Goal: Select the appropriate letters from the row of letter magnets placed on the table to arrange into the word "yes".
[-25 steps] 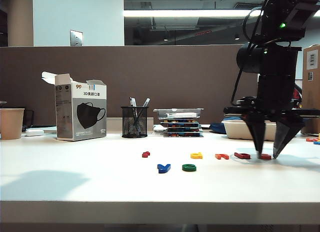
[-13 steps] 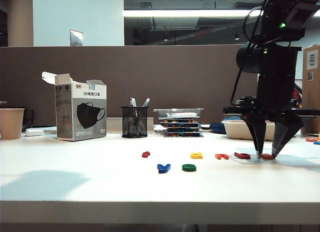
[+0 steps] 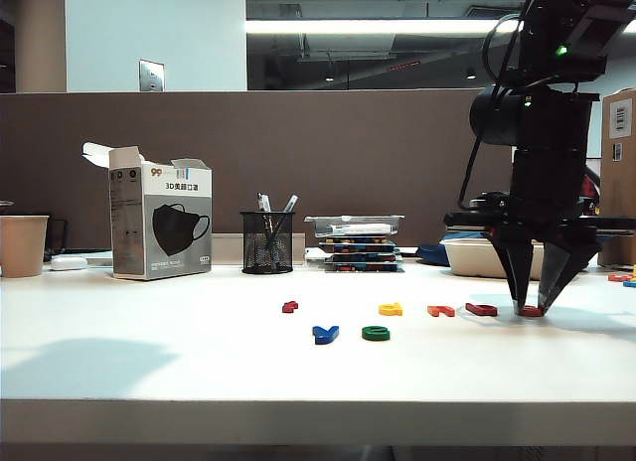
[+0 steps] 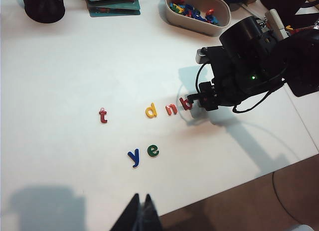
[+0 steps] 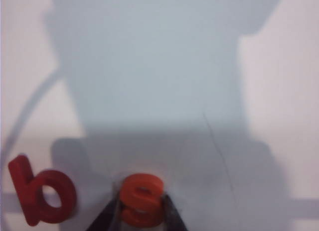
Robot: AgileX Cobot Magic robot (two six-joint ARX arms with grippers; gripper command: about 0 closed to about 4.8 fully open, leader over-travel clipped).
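On the white table (image 3: 149, 362) the blue y (image 3: 325, 333) and green e (image 3: 376, 333) lie side by side in front of the row. They also show in the left wrist view as y (image 4: 133, 157) and e (image 4: 153, 151). The orange-red s (image 5: 142, 198) lies flat at the row's right end, next to the crimson b (image 5: 42, 195). My right gripper (image 5: 142, 207) points down over it, both fingers pressed against the s's sides. The exterior view shows this gripper (image 3: 530, 304) at the s (image 3: 532, 311). My left gripper (image 4: 141, 198) hovers shut and empty near the table's front edge.
The row holds a dark red t (image 3: 289, 306), yellow d (image 3: 391, 309), orange n (image 3: 440, 310) and the b (image 3: 481, 309). Behind stand a mask box (image 3: 159, 226), a mesh pen cup (image 3: 267, 241), a paper cup (image 3: 22, 244), stacked trays (image 3: 355, 242) and a white tub of letters (image 4: 197, 12).
The right gripper's fingers have closed in from either side until they touch the orange-red s. Neither arm has moved, and the letters lie where they were.
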